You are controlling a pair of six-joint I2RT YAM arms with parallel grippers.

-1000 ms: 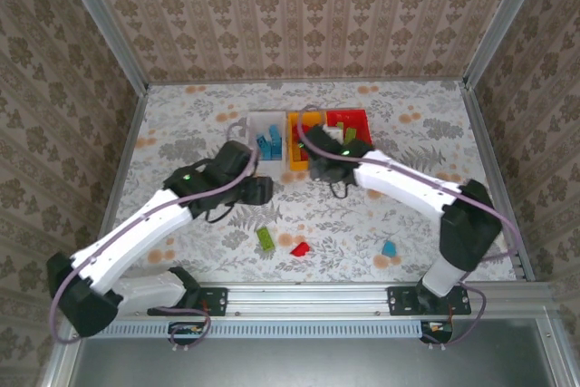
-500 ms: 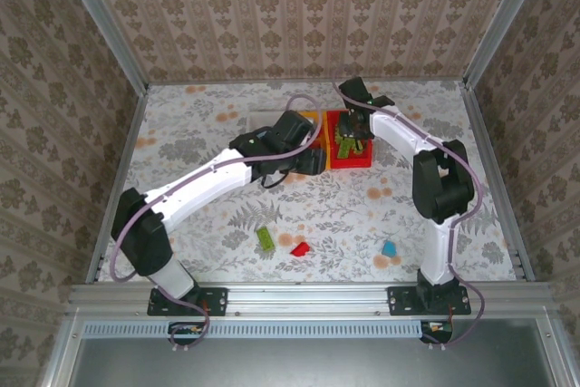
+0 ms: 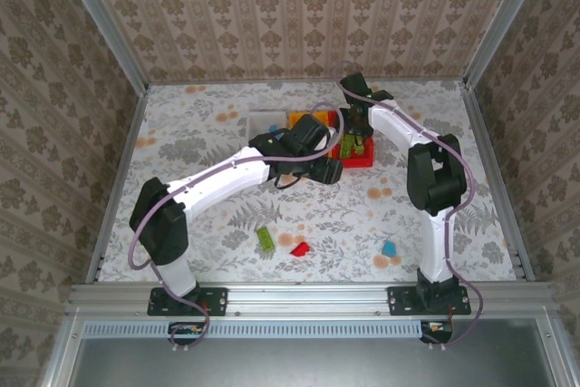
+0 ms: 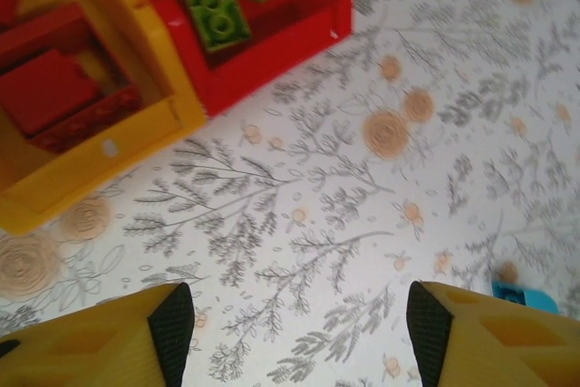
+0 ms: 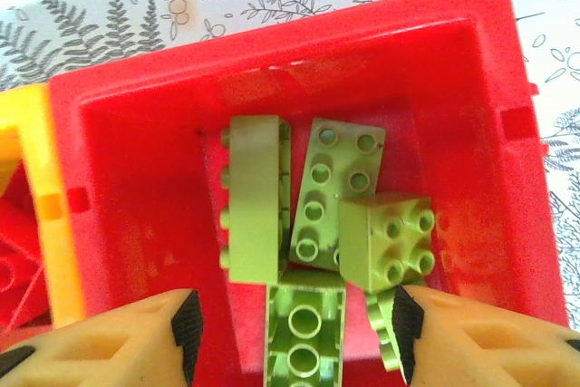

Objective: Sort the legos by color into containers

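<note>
Left gripper (image 4: pixel 299 314): your fingers are spread, pinching nothing, over bare table (image 4: pixel 317 178) just beside the orange-yellow bin (image 4: pixel 91 169).
Right gripper (image 5: pixel 297 314): fingers spread wide above the red bin (image 5: pixel 145 133), gripping nothing.
Lime green legos (image 5: pixel 258 197): several lie loose inside the red bin.
Red legos (image 4: pixel 45 88): inside the orange-yellow bin.
White bin (image 3: pixel 258 118): left end of the row, beside the orange-yellow bin.
Strays: green brick (image 3: pixel 265 239), red brick (image 3: pixel 299 247) and blue brick (image 3: pixel 389 248) sit near your arms' bases, well apart from the bins.

In the red bin (image 5: pixel 136 151) lie lime green legos (image 5: pixel 313 197); the fingers (image 5: pixel 186 324) stand spread apart above them
</note>
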